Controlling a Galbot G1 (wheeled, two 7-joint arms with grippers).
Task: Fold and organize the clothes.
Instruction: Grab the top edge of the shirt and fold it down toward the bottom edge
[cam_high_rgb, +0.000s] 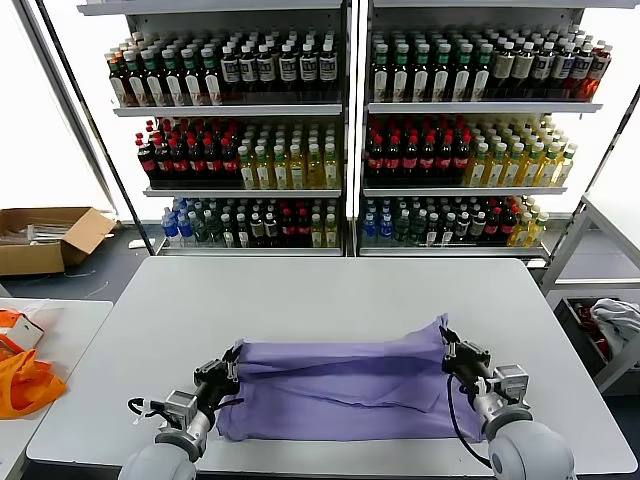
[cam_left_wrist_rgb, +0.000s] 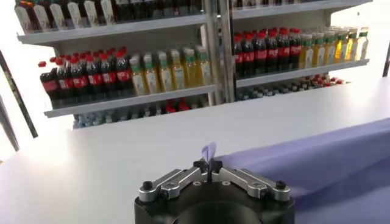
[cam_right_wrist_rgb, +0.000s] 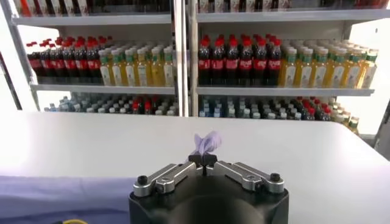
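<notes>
Pincers (cam_high_rgb: 232, 366) (cam_high_rgb: 447, 342) pinch T-shirt (cam_high_rgb: 340, 380) edges, graphic hidden.

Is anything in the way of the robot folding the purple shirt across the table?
Nothing visible is. The left gripper and the right gripper are each shut on an end of the lavender T-shirt, fabric pinched in both wrist views. The table beyond the shirt is bare up to its far edge.

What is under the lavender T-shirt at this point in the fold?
The T-shirt lies on the white table, with the left claw and right claw each shut on an end of its far edge. Nothing else shows beneath; the covered tabletop is hidden.
</notes>
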